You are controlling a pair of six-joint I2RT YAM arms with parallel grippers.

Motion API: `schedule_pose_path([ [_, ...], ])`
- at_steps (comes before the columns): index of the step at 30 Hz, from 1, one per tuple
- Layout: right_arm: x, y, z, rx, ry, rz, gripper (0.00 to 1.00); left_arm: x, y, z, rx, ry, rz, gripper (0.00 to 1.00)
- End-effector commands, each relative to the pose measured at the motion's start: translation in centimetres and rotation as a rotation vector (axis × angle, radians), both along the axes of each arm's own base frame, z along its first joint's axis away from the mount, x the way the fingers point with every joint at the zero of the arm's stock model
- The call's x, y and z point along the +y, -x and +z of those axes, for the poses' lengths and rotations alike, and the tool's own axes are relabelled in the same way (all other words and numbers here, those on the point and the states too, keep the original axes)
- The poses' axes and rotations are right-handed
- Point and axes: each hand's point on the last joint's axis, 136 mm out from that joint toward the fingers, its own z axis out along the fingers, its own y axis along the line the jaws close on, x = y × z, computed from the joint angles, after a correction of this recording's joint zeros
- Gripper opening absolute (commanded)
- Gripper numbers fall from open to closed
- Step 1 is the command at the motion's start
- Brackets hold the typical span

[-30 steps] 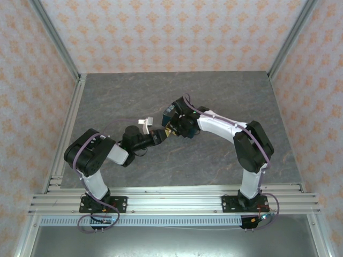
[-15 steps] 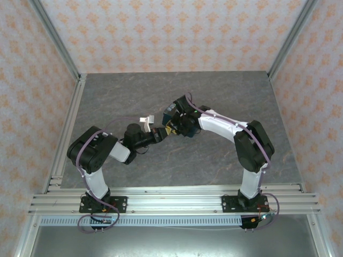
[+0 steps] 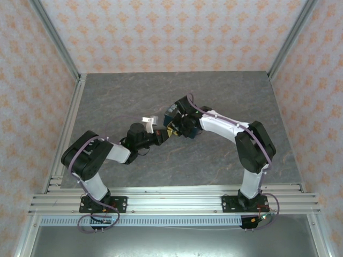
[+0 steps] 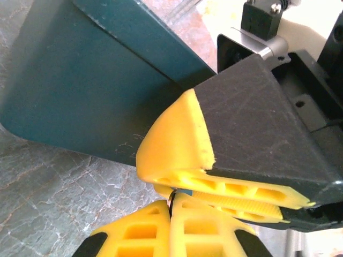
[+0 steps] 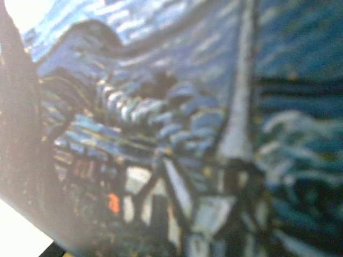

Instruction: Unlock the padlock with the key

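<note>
I cannot tell where the padlock sits: the spot where the two sets of fingers meet is crowded with yellow pads, and only a small bit of teal shows there.

From my left wrist camera, the left gripper (image 4: 171,209) has its yellow pads pressed together along a tight seam. A thin dark sliver pokes up from that seam, and I can't tell what it is. Just above it, almost touching, is the right gripper (image 4: 171,179). Its black fingers end in yellow tips lying close against each other, and a small bit of teal shows between them.

Behind both stands the tin (image 4: 80,80), its plain dark-teal side resting on the grey marbled table (image 4: 43,198).

My right wrist camera is right up against the tin (image 5: 187,134). It gives me a blurred painting of swirling blue sky, a village and a pale spire, with no lettering I can read.

From overhead, the left gripper (image 3: 163,134) and right gripper (image 3: 171,128) meet tip to tip near the middle of the table (image 3: 214,91). The tin (image 3: 171,111) is just beyond them, beside the right wrist. Walls (image 3: 171,32) papered with small orange motifs enclose the table.
</note>
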Motion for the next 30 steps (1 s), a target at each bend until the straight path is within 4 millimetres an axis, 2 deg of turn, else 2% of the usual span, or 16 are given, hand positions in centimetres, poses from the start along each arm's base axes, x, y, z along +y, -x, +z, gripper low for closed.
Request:
schedule_pose_path([
  [1,1.7,0.3,2.6,0.0,-0.123,0.006,0.0,-1.5,1.4,0.9,-0.116,-0.135,-0.085,0.0],
  [5,1.3,0.6,3.0,0.019,-0.142,-0.004,0.0,-0.7,1.9,1.3,-0.192,-0.258,-0.049,0.0],
  [11,0.8,1.2,3.2,0.048,-0.146,0.004,0.01,-0.5,3.3,1.5,-0.272,-0.437,-0.07,0.0],
  [18,0.2,1.8,2.7,0.056,-0.119,0.01,0.21,-0.7,4.2,0.8,-0.26,-0.468,-0.089,0.0],
  [25,-0.6,2.2,2.4,0.047,-0.094,0.006,0.29,-0.8,4.4,0.1,-0.246,-0.471,-0.073,0.0],
  [30,-0.9,2.5,1.8,0.05,-0.081,0.006,0.38,-0.9,4.5,-0.4,-0.239,-0.478,-0.08,0.0],
])
